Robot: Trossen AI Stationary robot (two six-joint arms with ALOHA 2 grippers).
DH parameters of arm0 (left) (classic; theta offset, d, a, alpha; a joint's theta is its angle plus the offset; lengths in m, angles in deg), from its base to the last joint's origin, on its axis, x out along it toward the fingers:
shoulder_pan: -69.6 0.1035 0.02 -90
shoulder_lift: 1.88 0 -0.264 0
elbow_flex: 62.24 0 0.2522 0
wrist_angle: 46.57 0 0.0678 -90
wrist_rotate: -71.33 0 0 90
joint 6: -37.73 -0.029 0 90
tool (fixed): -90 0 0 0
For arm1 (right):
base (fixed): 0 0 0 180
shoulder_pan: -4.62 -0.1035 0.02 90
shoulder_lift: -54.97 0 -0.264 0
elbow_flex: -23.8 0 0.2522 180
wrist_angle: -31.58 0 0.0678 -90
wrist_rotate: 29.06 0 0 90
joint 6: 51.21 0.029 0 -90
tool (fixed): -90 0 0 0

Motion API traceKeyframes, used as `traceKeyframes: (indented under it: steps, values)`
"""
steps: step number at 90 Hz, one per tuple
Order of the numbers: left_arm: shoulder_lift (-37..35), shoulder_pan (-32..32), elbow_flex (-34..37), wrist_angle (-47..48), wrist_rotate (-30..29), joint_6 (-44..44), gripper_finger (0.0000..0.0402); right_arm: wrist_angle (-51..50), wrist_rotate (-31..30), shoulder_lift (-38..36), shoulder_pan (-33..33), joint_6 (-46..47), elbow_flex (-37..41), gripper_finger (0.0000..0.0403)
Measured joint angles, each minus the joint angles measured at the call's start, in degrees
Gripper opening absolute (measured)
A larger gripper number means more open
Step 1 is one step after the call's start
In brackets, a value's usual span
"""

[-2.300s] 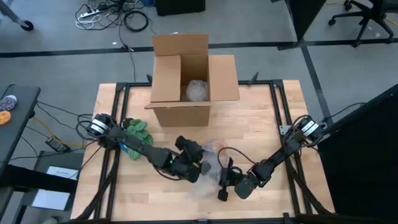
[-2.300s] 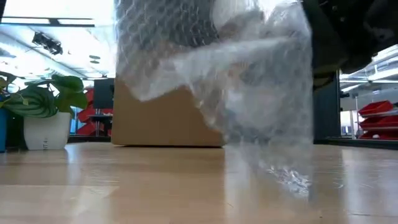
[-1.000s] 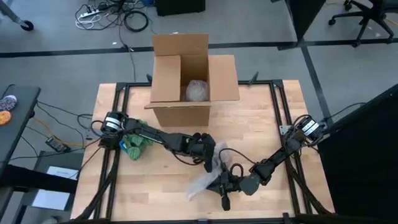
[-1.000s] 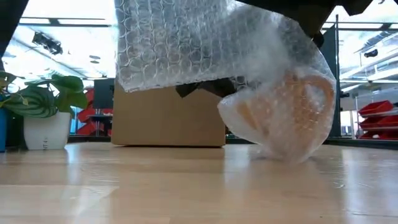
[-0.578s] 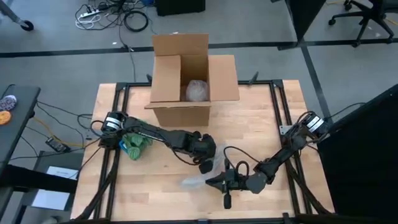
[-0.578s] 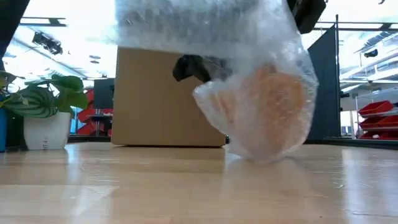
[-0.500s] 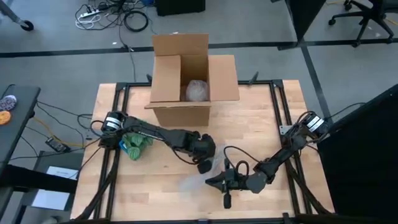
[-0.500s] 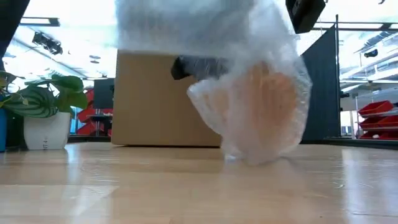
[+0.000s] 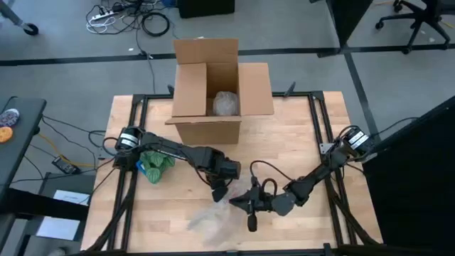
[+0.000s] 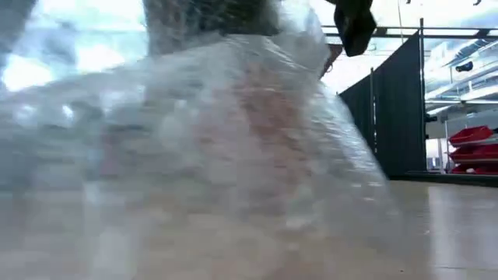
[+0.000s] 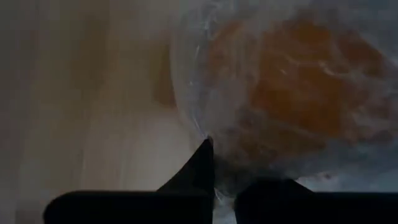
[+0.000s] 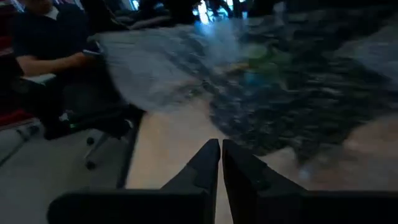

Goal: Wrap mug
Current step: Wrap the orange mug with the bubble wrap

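An orange mug (image 11: 298, 81) sits inside clear bubble wrap (image 11: 205, 74). In the low view the wrap (image 10: 194, 155) fills most of the picture, with the mug (image 10: 257, 101) a reddish blur inside it. In the high view a loose part of the wrap (image 9: 212, 220) lies on the table near its front edge. My left gripper (image 9: 220, 188) is shut on the wrap at the table's middle. Just to its right, my right gripper (image 9: 246, 203) is shut with its fingers (image 12: 211, 158) pointing at the wrap (image 12: 298, 93). The mug is hidden in the high view. My left gripper pinches a bunched part of the bubble wrap (image 11: 225, 184) between its two fingers, right beside the wrapped mug. The mug bulges in the wrap just beyond the fingertips. My right gripper's shut fingers show nothing between them, and I cannot tell whether they touch the wrap.
An open cardboard box (image 9: 220, 92) stands at the table's far edge with a wrapped bundle (image 9: 226, 104) inside. A green plant (image 9: 155, 161) sits at the left edge. A seated person (image 12: 43, 43) shows beyond the table in the right wrist view.
Both grippers have gone toward the table's left edge with the wrapped mug, the left one also a little nearer. The wrap's loose part has spread out toward the near edge and now fills the low view.
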Motion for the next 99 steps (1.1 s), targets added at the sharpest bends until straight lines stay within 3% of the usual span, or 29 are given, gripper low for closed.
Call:
traceKeyframes:
  steps: [22,34,42,55,62,69,80,99]
  values:
    - [0.1,-0.3,-1.2,0.3,-1.5,-1.0,0.0008,-7.6,-3.9,-1.8,-0.5,-0.4,-0.3,0.0]
    - [0.1,-0.3,-1.2,0.4,-2.0,-1.0,0.0008,-10.4,-5.2,-7.1,-2.1,0.1,-0.3,0.0]
    - [0.1,-0.3,-1.2,0.3,-2.1,-1.0,0.0008,-17.9,-5.0,-12.3,-3.6,2.5,-0.3,0.0]
    - [0.1,-0.3,-1.2,0.3,-2.3,-1.0,0.0008,-43.0,-5.3,-19.5,-6.1,16.7,-0.4,0.0]
    - [0.1,-0.3,-1.2,0.2,-2.4,-1.0,0.0008,-56.7,-5.6,-20.1,-7.0,27.4,0.1,0.0]
    - [0.1,-0.3,-1.2,0.1,-2.4,-0.9,0.0008,-63.0,-5.7,-18.5,-6.9,36.7,2.4,0.0]
    - [0.1,-0.1,-1.2,-0.5,-2.3,-0.9,0.0008,-54.6,-5.3,-12.6,-5.0,40.3,5.8,0.0]
    - [0.1,0.7,-1.2,-0.7,-1.0,-0.8,0.0008,-19.0,4.5,0.5,0.8,23.8,6.1,0.0]
